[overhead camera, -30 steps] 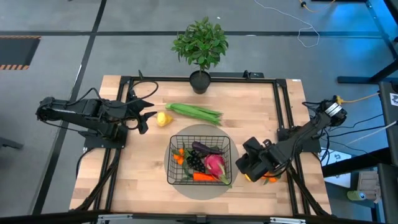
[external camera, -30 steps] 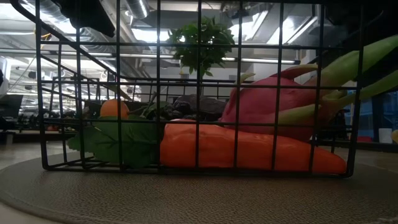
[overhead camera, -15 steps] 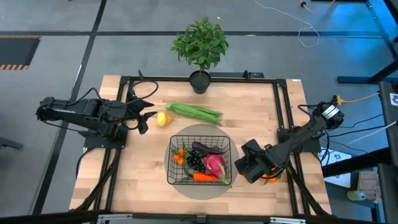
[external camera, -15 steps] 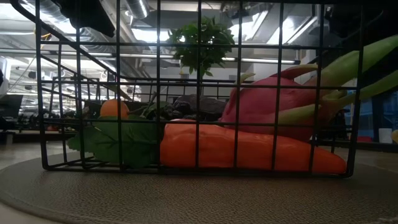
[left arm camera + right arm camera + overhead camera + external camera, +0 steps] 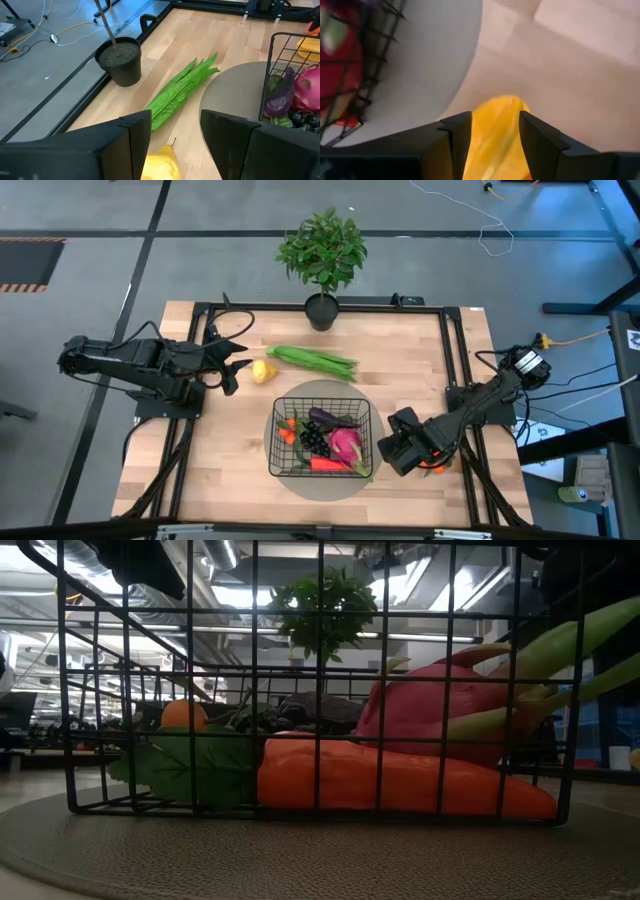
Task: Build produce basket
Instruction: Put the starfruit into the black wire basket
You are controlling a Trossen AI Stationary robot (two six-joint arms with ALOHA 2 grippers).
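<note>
The black wire basket [image 5: 275, 442] sits on the round grey mat [image 5: 325, 388]. It holds a purple eggplant [image 5: 330, 418], black grapes [image 5: 315, 440], a pink fruit [image 5: 346, 444] and orange pieces [image 5: 400, 780]. The yellow lemon [image 5: 263, 370] and the long green beans [image 5: 312, 360] lie on the table beyond the basket. My left gripper [image 5: 240, 368] is open just left of the lemon [image 5: 160, 165]. My right gripper [image 5: 402, 454] is open, right of the basket. Its fingers stand on either side of the yellow-orange mango [image 5: 497, 107], which lies on the table [image 5: 432, 469].
A leafy potted plant [image 5: 322, 250] stands at the table's far edge, behind the beans. A black frame rail [image 5: 455, 370] runs around the wooden top. Bare wood shows left of the mat and in the far right part of the table.
My right arm has sunk a little, and its gripper has crept slightly toward the table's near edge over the mango. The mango and the rest of the produce have stayed put.
</note>
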